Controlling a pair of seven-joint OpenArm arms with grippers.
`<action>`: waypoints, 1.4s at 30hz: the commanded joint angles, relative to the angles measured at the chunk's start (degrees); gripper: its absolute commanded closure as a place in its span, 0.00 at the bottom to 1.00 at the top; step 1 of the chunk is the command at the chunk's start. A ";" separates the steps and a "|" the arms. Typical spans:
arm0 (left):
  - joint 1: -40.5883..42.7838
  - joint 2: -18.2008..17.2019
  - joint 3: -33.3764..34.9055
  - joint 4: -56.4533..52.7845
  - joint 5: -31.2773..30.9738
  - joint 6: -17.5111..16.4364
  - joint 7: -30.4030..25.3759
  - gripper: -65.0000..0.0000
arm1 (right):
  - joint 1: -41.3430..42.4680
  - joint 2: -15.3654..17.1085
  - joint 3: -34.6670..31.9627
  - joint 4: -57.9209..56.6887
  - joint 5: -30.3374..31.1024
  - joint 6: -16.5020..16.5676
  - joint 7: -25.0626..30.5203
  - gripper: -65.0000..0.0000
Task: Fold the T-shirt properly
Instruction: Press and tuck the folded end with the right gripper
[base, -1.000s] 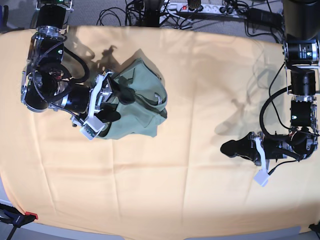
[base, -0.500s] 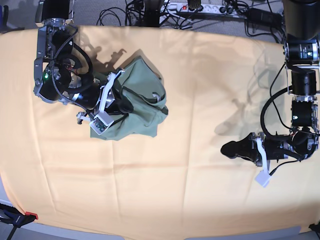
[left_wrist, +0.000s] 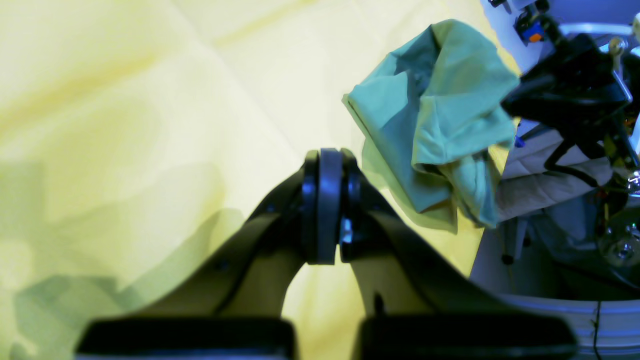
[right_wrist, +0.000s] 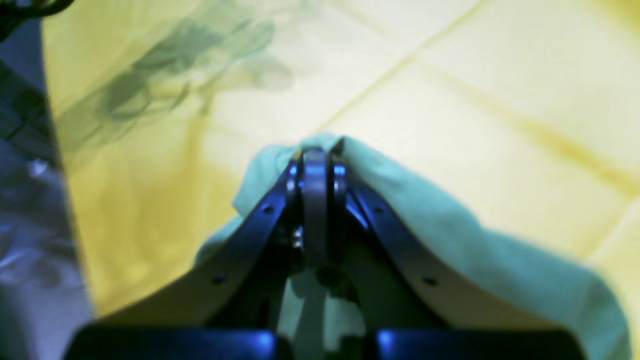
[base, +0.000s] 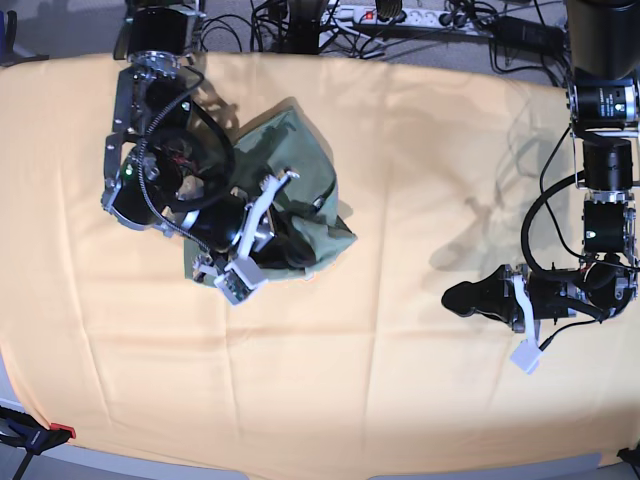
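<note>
Over on the left of the base view, the right gripper (base: 290, 250) sits right in the bunched-up sage-green soft cotton T-shirt (base: 300, 165), and its wrist camera shows the dark fingers (right_wrist: 315, 170) pressed together with green cloth pinched at the tips and draped down both sides of them. So that hand is clamped narrow on the fabric. The T-shirt lies in a crumpled heap on the upper left part of the large orange-yellow table cloth (base: 380, 340), with the right arm's black joints and looped cables above and to the left of it, partly covering it. From the left wrist view the shirt (left_wrist: 440, 115) shows as a rumpled mound at the far side of the cloth, edges hanging loose.

Moving across to the right, bare cloth with fold creases, then the left gripper (base: 462, 296), high over the table cloth and well apart from the shirt. Its fingers (left_wrist: 322, 200) meet tip to tip, closed on nothing, only yellow cloth beneath them.
</note>
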 joint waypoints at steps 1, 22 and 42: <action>-1.84 -0.81 -0.37 0.94 -1.86 -0.37 -0.37 1.00 | 1.31 -0.68 0.15 0.76 0.15 0.32 2.54 1.00; -1.86 -0.83 -0.37 0.94 -1.86 -0.39 -0.39 1.00 | 11.50 -5.64 0.11 -5.35 15.39 0.32 -10.43 0.33; -1.88 -0.81 -0.37 0.94 -2.03 -0.81 -0.59 1.00 | -3.48 5.60 -5.57 -2.25 37.64 0.32 -22.07 0.47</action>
